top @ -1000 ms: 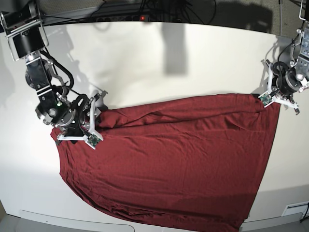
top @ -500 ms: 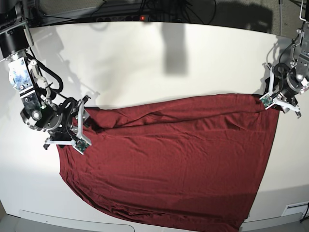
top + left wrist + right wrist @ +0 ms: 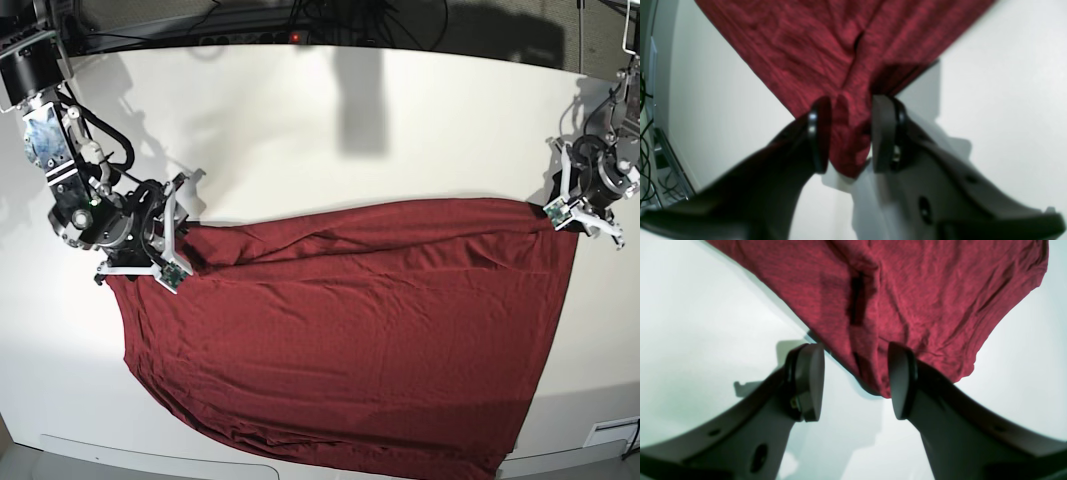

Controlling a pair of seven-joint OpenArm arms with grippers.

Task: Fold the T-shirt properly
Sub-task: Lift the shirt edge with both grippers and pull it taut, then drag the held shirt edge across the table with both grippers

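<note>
The T-shirt (image 3: 350, 320) is a big maroon cloth spread flat over the near half of the white table (image 3: 300, 130). It has folds along its top left edge. My right gripper (image 3: 180, 232) is at the cloth's top left corner. In the right wrist view it (image 3: 855, 373) stands open, pads wide apart, with the cloth's edge (image 3: 873, 323) reaching between them. My left gripper (image 3: 558, 212) is at the top right corner. Its jaws (image 3: 850, 113) stand apart, with the corner tip of the cloth (image 3: 850, 146) bunched loosely between the pads.
Cables and a power strip (image 3: 290, 35) run along the table's far edge. The cloth's lower hem hangs close to the table's front edge (image 3: 150, 450). A white fitting (image 3: 610, 435) sits past the table's front right corner. More cables (image 3: 646, 166) show beside the table.
The right arm has stayed near the cloth's top left corner, jaws still open. The left gripper was shut on the top right corner; its jaws have parted.
</note>
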